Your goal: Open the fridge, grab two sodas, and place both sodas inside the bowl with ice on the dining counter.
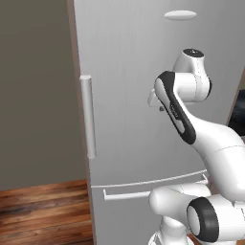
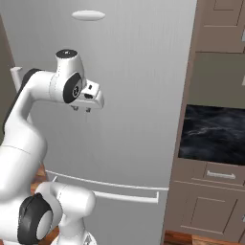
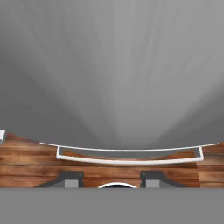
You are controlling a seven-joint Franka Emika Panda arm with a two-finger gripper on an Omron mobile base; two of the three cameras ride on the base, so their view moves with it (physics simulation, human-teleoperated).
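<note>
Tall pale grey fridge (image 1: 139,72) door is closed, and the claw (image 2: 81,109) is open, empty, pointing down. Vertical silver cylindrical handle (image 1: 88,117) sits well left; a reach from here risks scraping the door.

Wood floor (image 1: 43,210) under a grey-brown wall (image 1: 33,86); taupe cabinets (image 2: 210,210) framing a black oven (image 2: 213,134).

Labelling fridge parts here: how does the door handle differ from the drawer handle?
The door handle stands vertical near the door's left edge; the drawer handle lies horizontal, low on the fridge. The door handle is a thick cylinder; the drawer handle is a thin bar. Both are pale and untouched.
</note>
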